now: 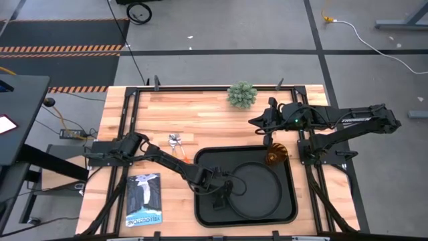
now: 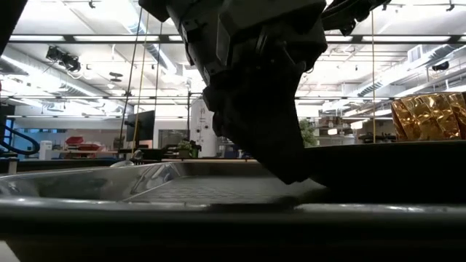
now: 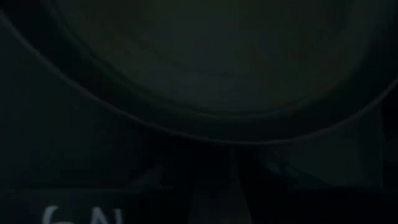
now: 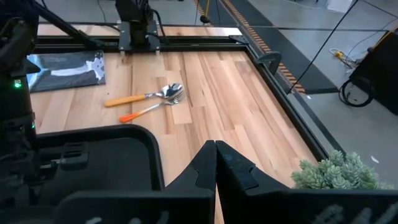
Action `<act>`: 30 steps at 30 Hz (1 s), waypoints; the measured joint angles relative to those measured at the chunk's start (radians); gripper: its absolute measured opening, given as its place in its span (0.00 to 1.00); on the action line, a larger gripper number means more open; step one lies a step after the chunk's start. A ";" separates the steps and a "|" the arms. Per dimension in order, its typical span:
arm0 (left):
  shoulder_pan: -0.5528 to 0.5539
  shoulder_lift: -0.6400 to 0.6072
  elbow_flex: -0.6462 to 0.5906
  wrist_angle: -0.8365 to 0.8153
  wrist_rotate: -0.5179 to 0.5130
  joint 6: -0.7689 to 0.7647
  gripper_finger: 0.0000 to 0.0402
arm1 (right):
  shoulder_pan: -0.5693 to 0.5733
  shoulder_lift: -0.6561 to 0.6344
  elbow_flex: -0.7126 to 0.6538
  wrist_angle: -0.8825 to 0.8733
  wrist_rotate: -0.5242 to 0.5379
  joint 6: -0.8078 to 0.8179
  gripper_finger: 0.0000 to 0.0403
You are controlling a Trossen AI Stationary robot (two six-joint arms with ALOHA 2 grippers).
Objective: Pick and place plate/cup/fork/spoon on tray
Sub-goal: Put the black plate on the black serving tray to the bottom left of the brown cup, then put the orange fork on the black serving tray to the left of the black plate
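done: plate (image 1: 254,184) set on tray (image 1: 287,213), cup (image 1: 275,156) seen at tray's far-right rim | left: fork (image 4: 149,109) and spoon (image 4: 144,96) touching, on bare wood far-left of tray | left gripper (image 1: 224,189) low at plate's left rim, fingers part open | right gripper (image 1: 257,122) closed, empty, near plant (image 1: 241,95) | room: open wood around cutlery

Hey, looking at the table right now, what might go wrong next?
1. The left end effector sits low at the plate rim inside the tray; lifting away could drag the plate.
2. The cup stands upright against the tray's outer edge, so it may tip when grasped.
3. The fork and spoon touch at their heads; picking one may shift the other.
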 joint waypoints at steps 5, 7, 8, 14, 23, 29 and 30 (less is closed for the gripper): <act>0.001 0.000 0.000 0.034 -0.005 0.005 0.31 | 0.000 0.000 0.000 0.012 0.000 0.000 0.02; 0.002 0.000 0.000 0.049 -0.010 0.020 0.31 | 0.000 0.000 0.000 0.015 0.000 0.000 0.02; 0.003 0.000 0.000 0.059 -0.014 0.028 0.31 | 0.000 0.000 0.000 0.015 0.000 0.000 0.02; 0.007 0.000 0.000 0.089 -0.038 0.066 0.31 | 0.000 0.000 0.000 0.017 0.000 0.000 0.02; 0.013 -0.029 0.000 -0.059 -0.030 0.069 0.31 | 0.000 0.000 0.000 0.008 0.000 0.000 0.02; 0.013 -0.081 0.001 -0.207 -0.140 0.037 0.31 | 0.000 0.000 0.000 0.006 0.000 0.009 0.02; 0.013 -0.088 0.001 -0.226 -0.156 0.034 0.31 | 0.000 0.000 0.000 0.003 0.000 0.012 0.02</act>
